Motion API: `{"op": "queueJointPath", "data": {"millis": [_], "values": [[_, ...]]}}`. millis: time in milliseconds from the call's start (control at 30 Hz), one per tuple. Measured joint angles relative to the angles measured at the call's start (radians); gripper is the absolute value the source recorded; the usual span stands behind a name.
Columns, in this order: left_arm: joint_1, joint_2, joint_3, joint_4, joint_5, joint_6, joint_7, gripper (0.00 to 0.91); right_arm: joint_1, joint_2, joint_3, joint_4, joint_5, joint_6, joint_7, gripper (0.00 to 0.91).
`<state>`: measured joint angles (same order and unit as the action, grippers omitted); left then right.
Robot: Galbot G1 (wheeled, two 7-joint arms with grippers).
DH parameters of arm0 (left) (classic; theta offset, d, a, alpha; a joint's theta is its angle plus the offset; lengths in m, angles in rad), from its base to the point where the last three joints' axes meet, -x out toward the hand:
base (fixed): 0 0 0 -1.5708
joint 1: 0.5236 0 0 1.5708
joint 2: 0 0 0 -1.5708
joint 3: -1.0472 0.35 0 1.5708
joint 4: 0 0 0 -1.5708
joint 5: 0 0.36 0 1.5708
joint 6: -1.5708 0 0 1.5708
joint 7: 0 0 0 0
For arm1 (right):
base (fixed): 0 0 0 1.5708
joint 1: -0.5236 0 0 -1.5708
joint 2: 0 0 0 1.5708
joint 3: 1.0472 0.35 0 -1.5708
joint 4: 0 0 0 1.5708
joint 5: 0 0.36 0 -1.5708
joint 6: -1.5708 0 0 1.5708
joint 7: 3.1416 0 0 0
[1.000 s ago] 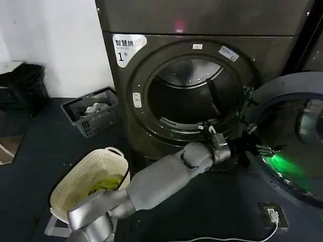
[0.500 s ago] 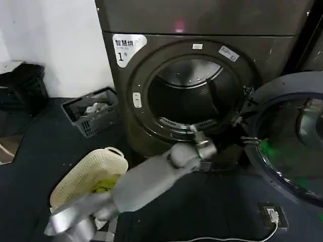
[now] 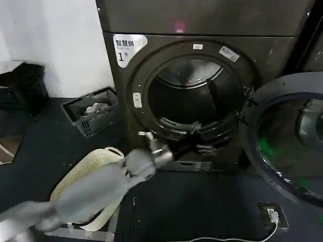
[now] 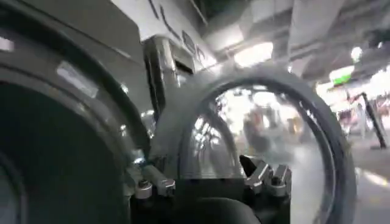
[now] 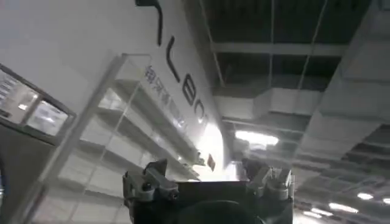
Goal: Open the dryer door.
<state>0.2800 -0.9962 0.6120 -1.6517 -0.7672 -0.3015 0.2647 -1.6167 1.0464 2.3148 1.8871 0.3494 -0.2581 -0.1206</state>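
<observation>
The dryer door (image 3: 282,136) stands swung wide open to the right of the machine, its dark grey rim and tinted glass facing me. The drum opening (image 3: 189,96) is exposed and dark inside. My left arm reaches in from the lower left, blurred with motion. Its left gripper (image 3: 201,139) is open in front of the opening's lower edge, apart from the door. In the left wrist view the left gripper (image 4: 207,178) holds nothing, and the dryer door (image 4: 268,122) stands beyond its fingers (image 4: 149,185). My right gripper (image 5: 207,178) is open and points up at a ceiling.
A pale yellow laundry basket (image 3: 86,176) sits on the dark floor at the lower left, under my arm. A dark grey crate (image 3: 93,111) holding cloth stands left of the dryer. A floor socket (image 3: 272,216) with a cable lies below the open door.
My left arm has drawn back leftward from the door's rim to the drum opening's lower edge. The door has stayed wide open.
</observation>
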Motion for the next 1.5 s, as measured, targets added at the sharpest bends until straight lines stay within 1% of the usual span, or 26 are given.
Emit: {"op": "queueJointPath", "data": {"millis": [100,200,333,433,567,800,1000,1233,1333,1500], "values": [[0.006,0.095,0.004,-0.021,-0.039,-0.013,0.002,0.907,0.002,-0.001,0.01,0.01,-0.001,-0.004,0.002,0.907],[0.007,0.191,0.02,-0.028,-0.046,-0.012,0.016,0.907,0.009,-0.004,0.014,0.02,-0.001,-0.002,0.001,0.907],[0.019,0.304,0.025,-0.051,-0.062,0.017,0.039,0.907,0.01,-0.005,0.026,0.026,-0.002,-0.005,0.003,0.907],[0.028,0.382,0.025,-0.063,-0.027,0.036,0.05,0.907,0.006,-0.01,0.037,0.023,-0.007,-0.008,-0.004,0.907],[0.042,0.491,0.024,-0.078,0.007,0.094,0.068,0.907,0.006,-0.018,0.041,0.02,-0.014,-0.007,-0.006,0.907],[0.062,0.642,-0.005,-0.052,0.142,0.215,0.187,0.907,0.023,-0.026,0.018,0.02,-0.027,-0.007,-0.009,0.907],[0.101,0.731,-0.052,-0.038,0.236,0.26,0.272,0.907,0.04,-0.034,-0.007,0.021,-0.034,-0.01,-0.01,0.907],[0.175,0.8,-0.127,-0.006,0.381,0.282,0.365,0.907,0.044,-0.048,-0.017,0.018,-0.037,-0.013,-0.011,0.907],[0.208,0.817,-0.153,0.013,0.416,0.283,0.405,0.907,0.047,-0.048,-0.027,0.011,-0.048,-0.007,-0.011,0.907],[0.231,0.825,-0.179,0.05,0.454,0.297,0.425,0.907,0.055,-0.043,-0.043,0.013,-0.056,-0.005,-0.011,0.907]]}}
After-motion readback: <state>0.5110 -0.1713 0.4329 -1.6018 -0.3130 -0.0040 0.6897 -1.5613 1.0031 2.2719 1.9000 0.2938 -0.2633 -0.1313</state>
